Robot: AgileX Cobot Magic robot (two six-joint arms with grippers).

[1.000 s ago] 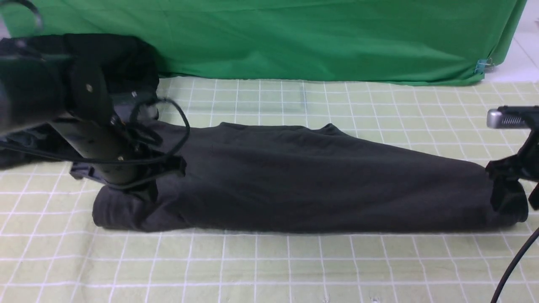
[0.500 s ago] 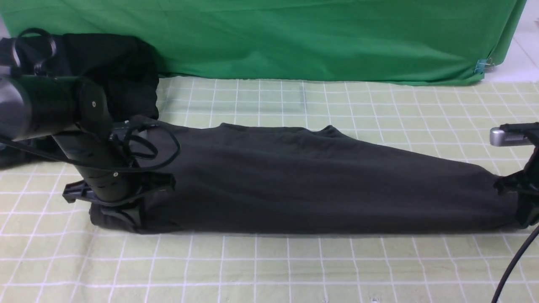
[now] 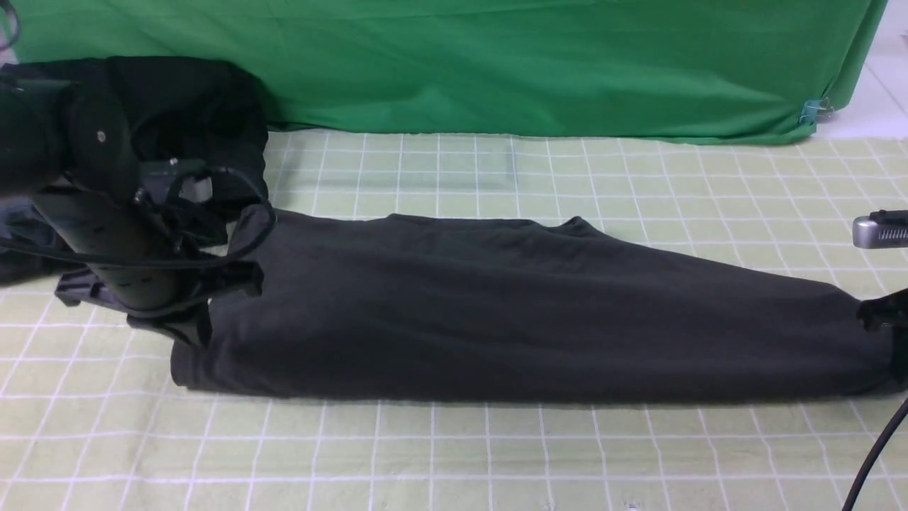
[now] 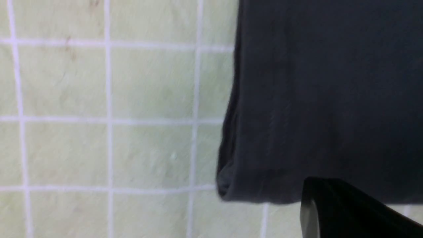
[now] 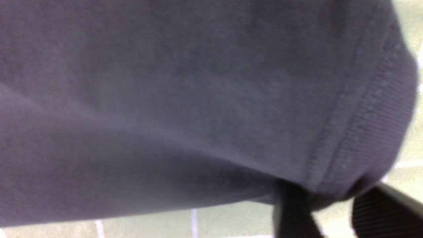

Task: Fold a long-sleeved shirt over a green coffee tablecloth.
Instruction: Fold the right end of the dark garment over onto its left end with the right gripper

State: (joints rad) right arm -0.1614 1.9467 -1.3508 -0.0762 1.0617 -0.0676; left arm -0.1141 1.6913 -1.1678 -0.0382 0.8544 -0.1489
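Shirt (image 3: 496, 305) lies as a long dark band across the middle of the checked tablecloth (image 3: 425, 454), already doubled along its length, reaching from the left side almost to the right edge of the front view. The left gripper (image 3: 186, 328) sits at the shirt's left end with its fingers (image 4: 347, 211) closed tight. Its wrist view shows one dark tip at the corner of the cloth, but whether any fabric is pinched there cannot be told. The right gripper (image 3: 883, 316) is at the right end. Its fingers (image 5: 292, 211) stand a little apart with the ribbed hem (image 5: 363, 132) bunched between their tips; whether they press it is unclear.

Likely the two ends are being readied for an end-to-end fold. The main risk is an uneven hold: if one side has only the top layer, or nothing, a lift would peel the layers apart and undo the fold already made. A pull from one side alone could drag the whole band and wrinkle the tablecloth. The left arm also works close to the heap of black clothes (image 3: 191, 99) at the far left, where its cable (image 3: 241, 234) could snag.
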